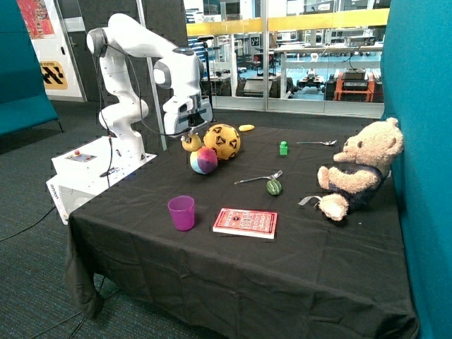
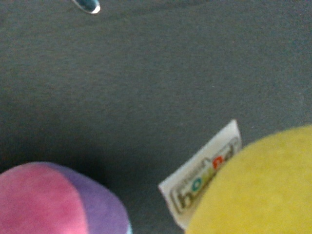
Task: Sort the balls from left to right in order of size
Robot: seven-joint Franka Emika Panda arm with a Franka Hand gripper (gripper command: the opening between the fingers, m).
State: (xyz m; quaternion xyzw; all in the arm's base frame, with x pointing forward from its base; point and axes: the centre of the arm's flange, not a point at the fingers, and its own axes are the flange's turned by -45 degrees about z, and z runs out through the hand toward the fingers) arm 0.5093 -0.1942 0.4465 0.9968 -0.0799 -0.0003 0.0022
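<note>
While the gripper (image 1: pixel 189 133) holds the small yellow ball (image 1: pixel 191 143) up off the table, big ball (image 1: pixel 222 141) & multicolour ball (image 1: pixel 203 161) crowd it near the table's (image 1: pixel 212 282) far edge — a nudge could roll either off.

Behind the table with its black cloth (image 1: pixel 212 282) stand glass walls (image 1: pixel 311 63) under a yellow band (image 1: pixel 296 21). Teal panel (image 1: pixel 424 176) at one side, dark carpet floor (image 1: pixel 28 183) around.

Even indoor light, soft shadows, bright glazed background, wrist view blurred
</note>
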